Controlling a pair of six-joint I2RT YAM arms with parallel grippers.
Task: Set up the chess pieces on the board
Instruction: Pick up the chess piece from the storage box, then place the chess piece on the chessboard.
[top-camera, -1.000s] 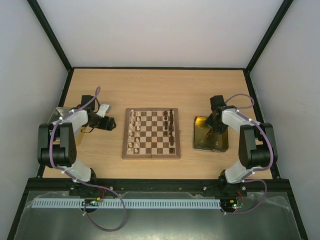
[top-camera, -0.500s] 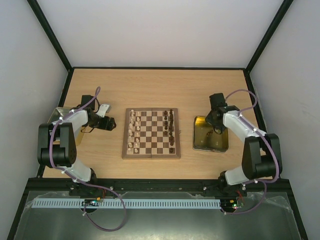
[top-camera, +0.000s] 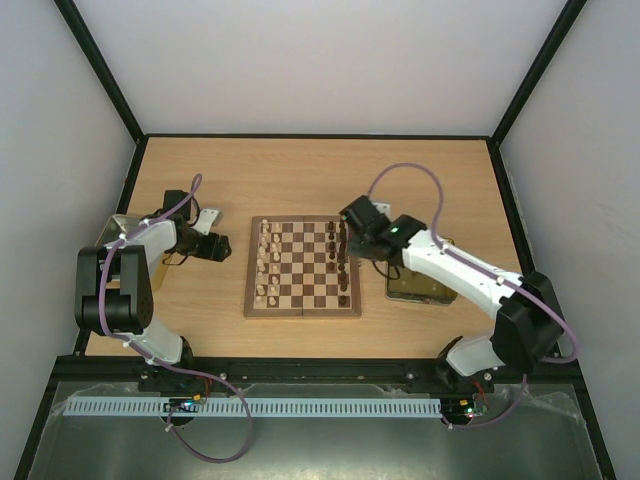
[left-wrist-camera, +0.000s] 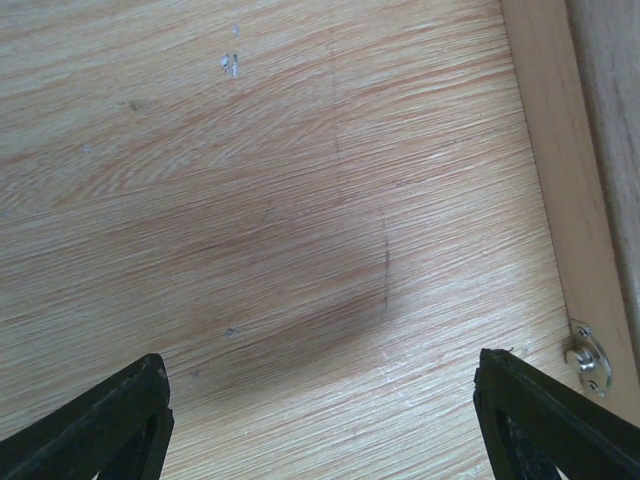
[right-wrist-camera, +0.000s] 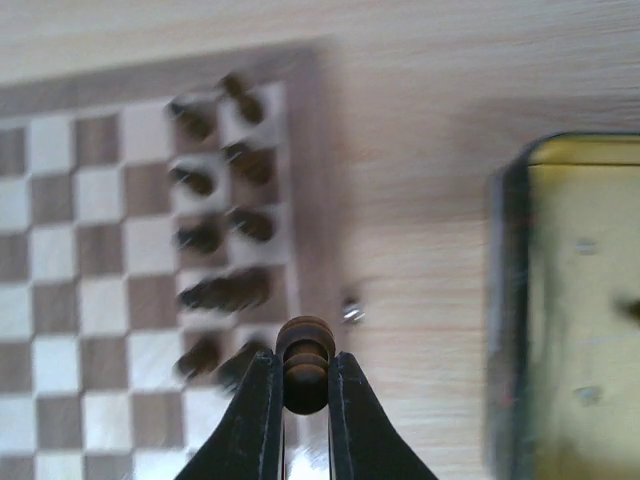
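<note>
Right wrist: dark chess piece (right-wrist-camera: 305, 362) clamped between right jaws; left jaws gape empty.

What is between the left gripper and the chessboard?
Nothing: the stretch is bare table. In the left wrist view, plain wood grain runs from the open left gripper to the border of the board; the top view agrees.

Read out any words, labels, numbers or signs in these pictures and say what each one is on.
None: no readable text anywhere. The flat chequered wooden chessboard has a plain border, the shiny yellow-gold metal tray is blurred and shows no label, and the dark brown turned wooden chess piece held in the fingers of the right gripper is unmarked.
</note>
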